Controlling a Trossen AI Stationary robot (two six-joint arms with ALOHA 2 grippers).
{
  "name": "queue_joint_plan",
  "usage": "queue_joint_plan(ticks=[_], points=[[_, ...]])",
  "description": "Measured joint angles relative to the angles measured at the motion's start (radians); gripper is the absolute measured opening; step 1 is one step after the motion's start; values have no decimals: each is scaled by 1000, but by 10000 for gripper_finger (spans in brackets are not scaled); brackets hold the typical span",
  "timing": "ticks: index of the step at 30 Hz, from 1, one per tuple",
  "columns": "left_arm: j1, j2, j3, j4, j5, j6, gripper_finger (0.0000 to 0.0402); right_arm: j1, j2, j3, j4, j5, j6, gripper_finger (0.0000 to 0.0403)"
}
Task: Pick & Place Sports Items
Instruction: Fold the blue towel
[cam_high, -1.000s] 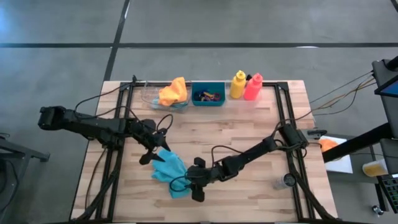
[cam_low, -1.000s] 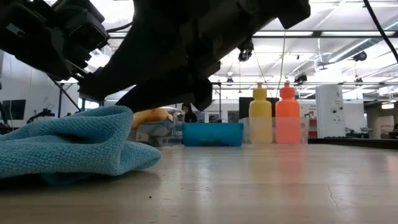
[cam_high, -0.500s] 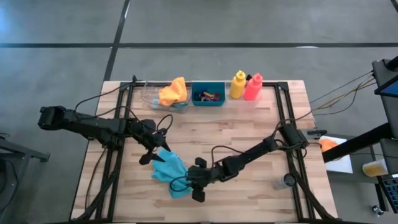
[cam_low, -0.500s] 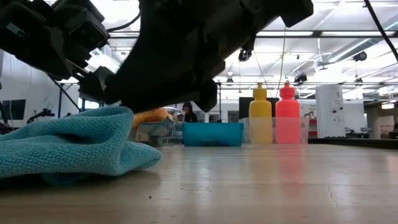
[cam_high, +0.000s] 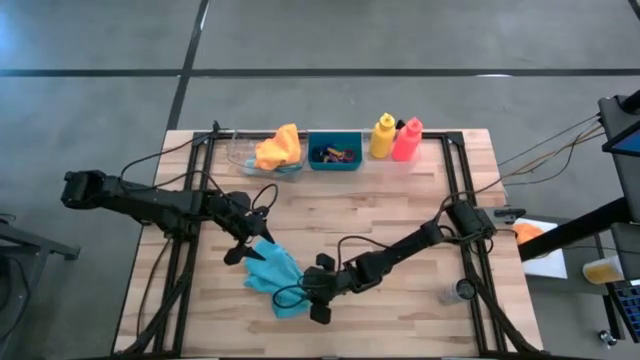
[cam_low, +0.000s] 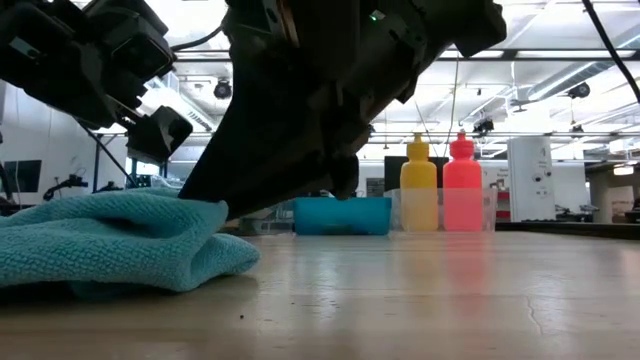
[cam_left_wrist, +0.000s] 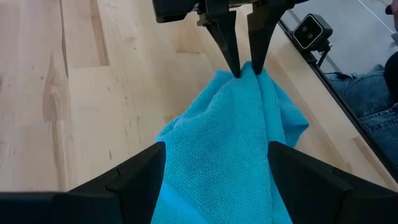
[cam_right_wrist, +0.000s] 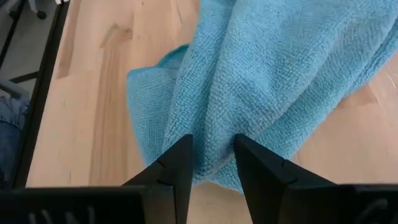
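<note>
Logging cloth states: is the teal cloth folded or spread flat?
Bunched, not flat: the teal cloth lies in folds, the right gripper's fingers closing on one ridge.

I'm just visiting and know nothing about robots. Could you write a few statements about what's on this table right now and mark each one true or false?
1. A teal cloth lies on the wooden table between the two arms. True.
2. The right gripper is closing on a fold of that cloth. True.
3. The left gripper is clamped tight on the cloth. False: its fingers are spread wide over it.
4. The yellow bottle and the pink bottle lie tipped over. False: both stand upright, side by side.
5. An orange cloth sits in a clear tray beside the teal bin. True.
</note>
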Motion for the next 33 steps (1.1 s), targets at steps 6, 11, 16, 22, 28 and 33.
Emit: queue_joint_plan(ticks=[6, 11, 16, 22, 28, 33], points=[[0, 0, 0, 3, 0, 0, 286, -3, 0, 0, -43, 45, -4, 81], [0, 0, -1, 3, 0, 5, 286, -9, 0, 0, -112, 73, 0, 16], [0, 0, -1, 3, 0, 7, 286, -13, -16, 26, -155, 80, -2, 9], [0, 0, -1, 3, 0, 7, 286, -13, -62, 189, -459, 173, -21, 9], [0, 0, -2, 4, 0, 23, 286, -16, -68, 385, -746, 338, -75, 8], [0, 0, -2, 3, 0, 26, 286, -24, -68, 508, -931, 491, -80, 8]])
